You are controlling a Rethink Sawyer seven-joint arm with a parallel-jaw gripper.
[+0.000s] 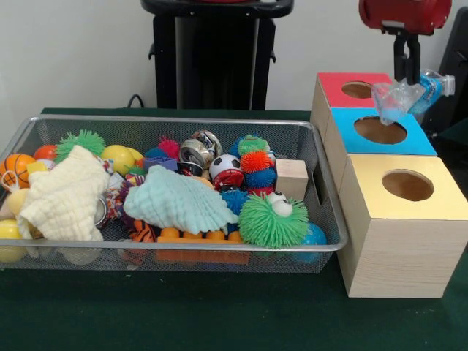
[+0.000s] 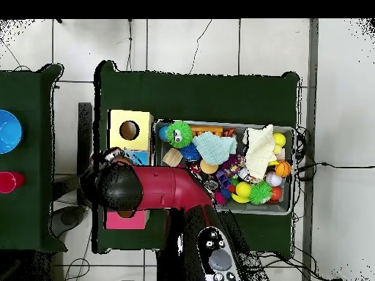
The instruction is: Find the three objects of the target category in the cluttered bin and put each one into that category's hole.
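Wire-mesh bin (image 1: 325, 157) toy-crammed; claw (image 1: 404, 93) clutching crumpled clear plastic bottle (image 1: 411, 95) over blue hole (image 1: 379, 130).

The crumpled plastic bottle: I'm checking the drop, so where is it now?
In the front view the crumpled plastic bottle hangs from the end effector at upper right, over the blue-topped box's hole.

You see the bin (image 1: 323, 191), a long shallow silver mesh basket crammed with toys and cloths, lying level on the green table, the hole (image 1: 380, 130), round (blue-topped box, middle of three), just beside the bin's end, open.
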